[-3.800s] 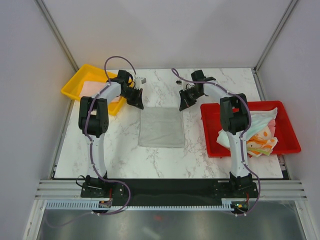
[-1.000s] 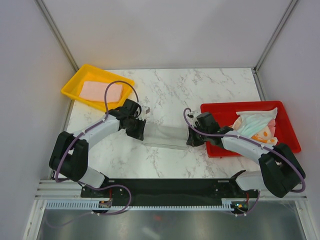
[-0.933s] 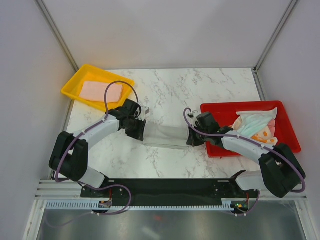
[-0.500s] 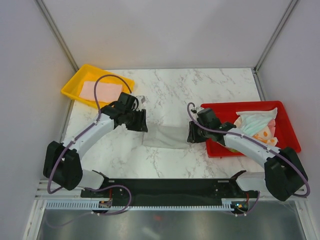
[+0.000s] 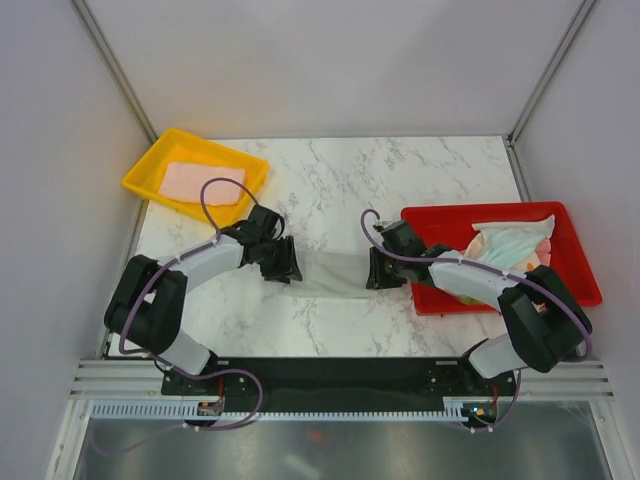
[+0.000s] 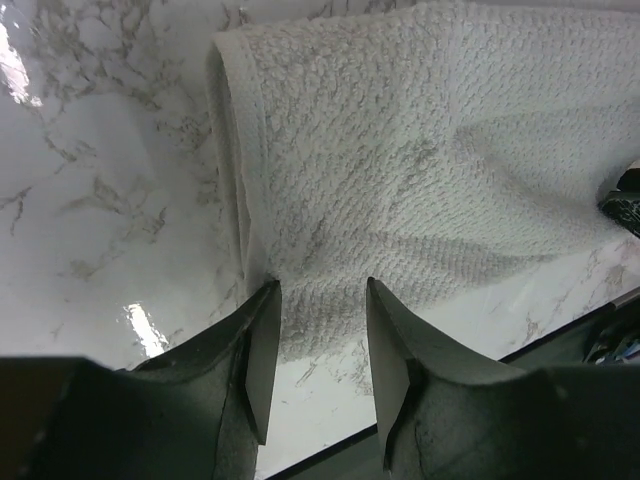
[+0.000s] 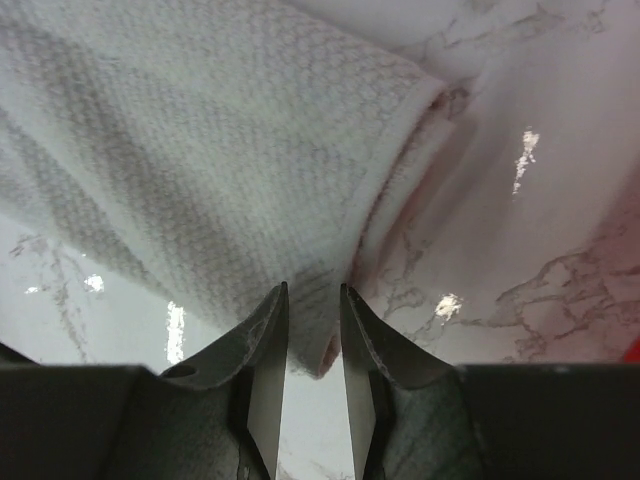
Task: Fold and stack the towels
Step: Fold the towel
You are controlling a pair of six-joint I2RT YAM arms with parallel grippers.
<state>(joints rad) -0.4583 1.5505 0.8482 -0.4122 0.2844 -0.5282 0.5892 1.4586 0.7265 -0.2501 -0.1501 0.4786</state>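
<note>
A grey towel (image 5: 328, 272) lies folded in half on the marble table, a narrow band between my two grippers. My left gripper (image 5: 283, 263) stands open at its left end; in the left wrist view the towel (image 6: 420, 150) shows its doubled edge just past the gripper (image 6: 320, 300). At the towel's right end my right gripper (image 5: 372, 270) is open too, and the towel (image 7: 200, 130) has its near corner lying under the gap of the gripper (image 7: 312, 300). A pink towel (image 5: 200, 182) lies flat in the yellow tray. More towels (image 5: 505, 245) lie crumpled in the red tray.
The yellow tray (image 5: 150, 165) sits at the back left. The red tray (image 5: 570, 230) sits at the right, close behind my right forearm. The table's near edge and a black rail run just in front of the grey towel.
The grey towel lay flat and square before; now it is folded in half toward the near edge. In the last second both grippers opened and let go of its corners.
</note>
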